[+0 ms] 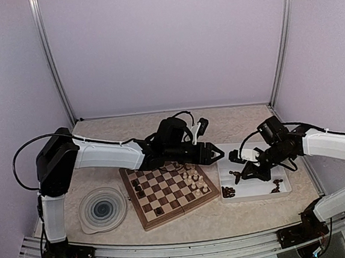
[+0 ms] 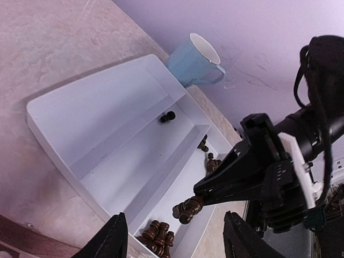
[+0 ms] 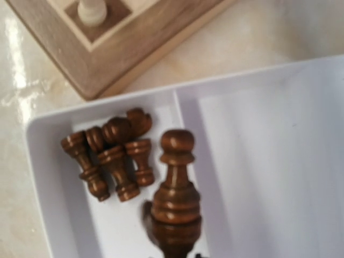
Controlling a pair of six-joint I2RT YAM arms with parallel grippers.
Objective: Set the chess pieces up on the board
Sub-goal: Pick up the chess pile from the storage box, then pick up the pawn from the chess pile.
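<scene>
Lilac walls [image 1: 165, 45] close in a pale marbled table [image 1: 240, 210]. My right pincer [image 2: 203, 198], right of centre in the top view, is clamped on one dark piece [image 3: 174, 207]. I have it lifted above the floor of the white tray [image 1: 286, 186] with its head across the divider. Just left of it in the right wrist view, a heap of dark pieces [image 3: 110, 156] lies in the tray's corner compartment. My left pincer [image 1: 219, 154] hovers mid-frame over the gap between tray and board [image 3: 80, 59], jaws apart and holding nothing. On the board, cream pieces [image 1: 193, 176] stand toward its right side and scattered dark pieces [image 1: 137, 185] toward its left. A blue mug [image 2: 193, 59] stands just beside the tray's far corner, and a swirl plate [image 1: 102, 209] sits at lower left.
</scene>
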